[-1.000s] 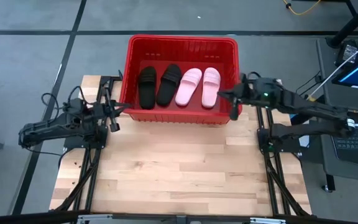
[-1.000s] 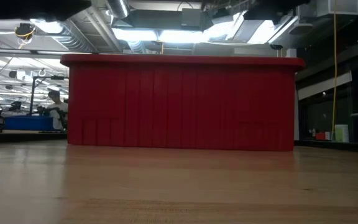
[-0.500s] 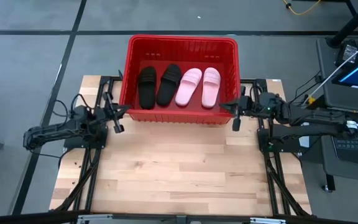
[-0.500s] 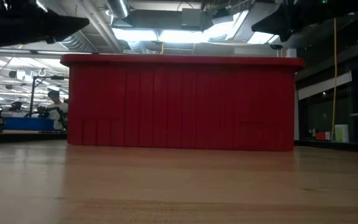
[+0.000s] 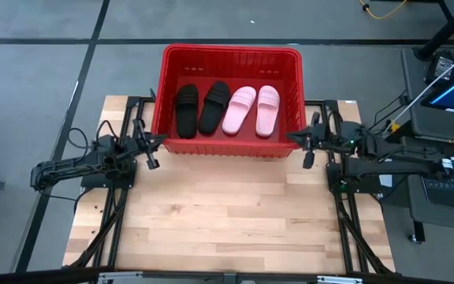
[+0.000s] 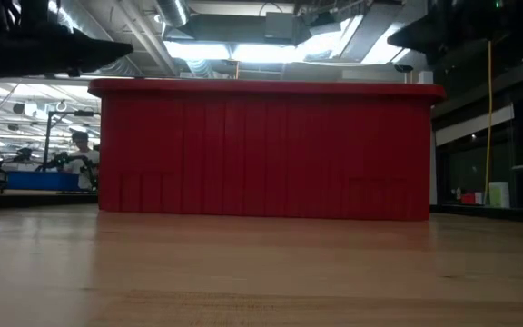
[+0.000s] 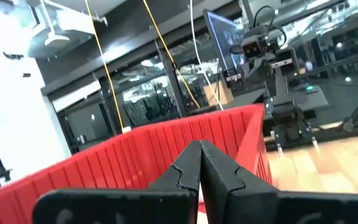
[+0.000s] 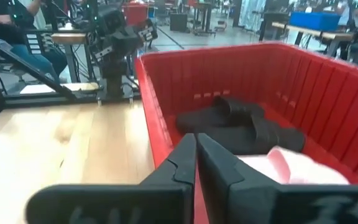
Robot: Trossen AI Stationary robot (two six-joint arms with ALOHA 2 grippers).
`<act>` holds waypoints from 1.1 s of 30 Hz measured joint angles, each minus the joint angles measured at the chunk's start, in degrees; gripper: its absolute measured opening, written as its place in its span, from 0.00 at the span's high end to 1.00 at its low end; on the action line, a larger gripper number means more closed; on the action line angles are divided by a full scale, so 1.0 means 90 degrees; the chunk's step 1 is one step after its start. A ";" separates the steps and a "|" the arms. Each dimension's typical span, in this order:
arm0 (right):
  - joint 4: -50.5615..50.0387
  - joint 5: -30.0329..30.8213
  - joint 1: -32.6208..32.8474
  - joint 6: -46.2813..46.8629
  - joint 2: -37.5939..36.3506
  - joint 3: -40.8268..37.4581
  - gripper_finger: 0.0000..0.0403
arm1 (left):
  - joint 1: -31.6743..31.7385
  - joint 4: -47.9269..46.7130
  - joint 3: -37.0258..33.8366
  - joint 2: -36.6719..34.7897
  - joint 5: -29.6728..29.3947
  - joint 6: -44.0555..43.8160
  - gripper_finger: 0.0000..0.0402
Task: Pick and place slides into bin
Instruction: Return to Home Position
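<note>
Two black slides (image 5: 200, 109) and two pink slides (image 5: 252, 110) lie side by side, soles down, on the floor of the red bin (image 5: 231, 52) at the table's far edge. My right wrist view shows the black slides (image 8: 241, 121) and a pink slide (image 8: 291, 165) inside the bin. My left gripper (image 5: 158, 146) hovers shut outside the bin's near-left corner, with its fingertips (image 7: 199, 146) meeting. My right gripper (image 5: 298, 142) hovers outside the near-right corner, its fingers (image 8: 196, 140) drawn together on nothing.
Bare wooden table top (image 5: 227, 213) stretches in front of the bin. The bin's front wall (image 6: 266, 150) stands tall across the low view. A laptop and screen (image 5: 452, 87) sit beyond the table's right side. People (image 6: 80, 150) are in the room behind.
My right gripper has drawn back from the bin's right wall toward the table's right and near edges while sinking. My left gripper has sunk lower beside the bin's near-left corner. The slides and bin have not moved.
</note>
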 joint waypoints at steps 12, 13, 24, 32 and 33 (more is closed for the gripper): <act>0.0320 -0.0002 0.0000 -0.0221 -0.0075 -0.0378 0.99 | 0.0000 -0.0209 -0.0002 0.0000 -0.0023 -0.0271 0.99; 0.0317 -0.0001 0.0000 -0.0174 -0.0073 -0.0378 0.98 | 0.0000 -0.0214 -0.0002 0.0000 -0.0023 -0.0271 0.99; 0.0292 -0.0338 0.0000 -0.0234 -0.0097 -0.0378 0.93 | 0.0000 -0.0215 -0.0002 0.0000 -0.0025 -0.0272 0.98; 0.0209 -0.0338 0.0000 -0.0126 -0.0092 -0.0378 0.93 | 0.0000 -0.0215 -0.0002 0.0000 -0.0025 -0.0274 0.99; 0.0209 -0.0338 0.0000 -0.0159 -0.0094 -0.0378 0.93 | 0.0000 -0.0215 -0.0002 0.0000 -0.0025 -0.0272 0.99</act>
